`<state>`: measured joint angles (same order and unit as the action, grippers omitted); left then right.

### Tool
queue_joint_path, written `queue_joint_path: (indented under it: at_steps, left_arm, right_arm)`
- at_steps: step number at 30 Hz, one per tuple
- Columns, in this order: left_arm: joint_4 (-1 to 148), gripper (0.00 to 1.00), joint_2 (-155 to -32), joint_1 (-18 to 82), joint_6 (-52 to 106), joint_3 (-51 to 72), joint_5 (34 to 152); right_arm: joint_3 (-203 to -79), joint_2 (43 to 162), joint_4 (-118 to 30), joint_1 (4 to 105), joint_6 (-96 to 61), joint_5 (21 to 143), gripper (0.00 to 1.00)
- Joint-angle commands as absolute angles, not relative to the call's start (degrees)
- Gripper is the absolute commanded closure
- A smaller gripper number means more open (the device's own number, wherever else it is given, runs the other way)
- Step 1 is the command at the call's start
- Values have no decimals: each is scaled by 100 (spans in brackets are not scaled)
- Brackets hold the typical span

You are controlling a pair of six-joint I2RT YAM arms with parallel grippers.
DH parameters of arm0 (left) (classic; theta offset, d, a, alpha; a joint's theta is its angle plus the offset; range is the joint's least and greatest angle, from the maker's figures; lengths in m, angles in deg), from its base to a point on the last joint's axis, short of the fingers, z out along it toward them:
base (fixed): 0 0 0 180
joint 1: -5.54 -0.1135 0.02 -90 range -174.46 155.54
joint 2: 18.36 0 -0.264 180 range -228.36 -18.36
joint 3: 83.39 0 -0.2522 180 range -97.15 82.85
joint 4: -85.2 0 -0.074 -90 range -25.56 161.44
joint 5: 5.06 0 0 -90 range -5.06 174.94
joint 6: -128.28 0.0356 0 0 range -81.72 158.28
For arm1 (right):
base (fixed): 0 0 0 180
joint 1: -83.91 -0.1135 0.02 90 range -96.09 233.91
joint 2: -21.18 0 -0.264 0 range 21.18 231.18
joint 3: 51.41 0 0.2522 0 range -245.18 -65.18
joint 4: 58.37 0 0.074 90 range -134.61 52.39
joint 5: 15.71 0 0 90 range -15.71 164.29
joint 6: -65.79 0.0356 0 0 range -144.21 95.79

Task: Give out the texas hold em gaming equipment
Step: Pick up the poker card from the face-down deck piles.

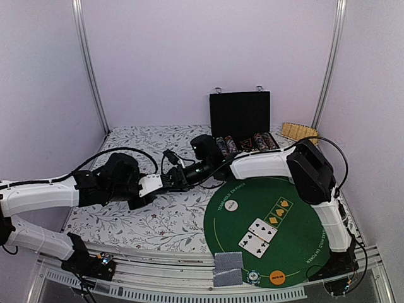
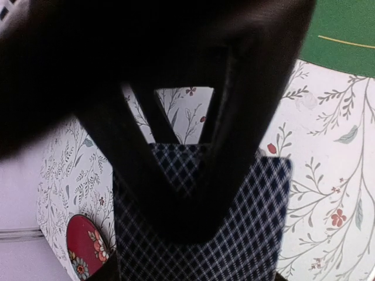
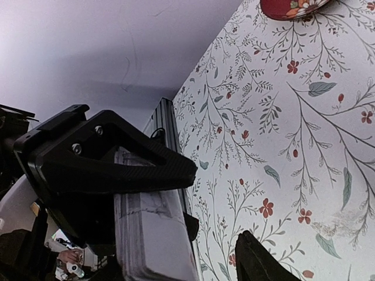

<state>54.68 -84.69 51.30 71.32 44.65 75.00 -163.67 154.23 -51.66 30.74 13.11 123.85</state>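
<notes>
Our left gripper (image 1: pixel 153 190) squeezes the deck (image 2: pixel 234 222), up over the tabletop (image 1: pixel 158 218) in the middle of the top view. In the right wrist view the deck sits lower left, thin edge toward us, long side going up and down. Our right gripper (image 1: pixel 192 172) is just beside it. It is half open.

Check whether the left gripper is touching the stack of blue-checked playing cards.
Touching. The right wrist view shows the left gripper's black finger pressed flat against the stack of blue-checked playing cards, no gap.
</notes>
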Motion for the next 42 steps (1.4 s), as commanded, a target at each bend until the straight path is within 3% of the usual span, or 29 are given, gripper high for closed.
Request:
queue_joint_path:
  at_steps: [1, 4, 11, 15, 25, 42]
  left_arm:
    - [5667, 54, -8428, 5188, 7168, 4486, 7453]
    - [5662, 54, -8428, 5187, 7168, 4488, 7454]
    - [5667, 54, -8453, 5187, 7177, 4488, 7447]
    - [5667, 54, -8459, 5188, 7180, 4479, 7456]
    - [5661, 54, -8457, 5189, 7172, 4479, 7474]
    - [5665, 54, -8445, 5187, 7194, 4495, 7420]
  right_arm:
    - [-16256, 14880, -4390, 3113, 686, 11948, 52]
    - [-16208, 14766, -4336, 3114, 656, 11973, 55]
    - [-16220, 14557, -4160, 3109, 506, 11995, 72]
    - [-16236, 14678, -4436, 3065, 666, 12196, 51]
    - [-16906, 15380, -4511, 2942, 905, 12231, 46]
    - [-16313, 14530, -3536, 3115, 236, 11406, 68]
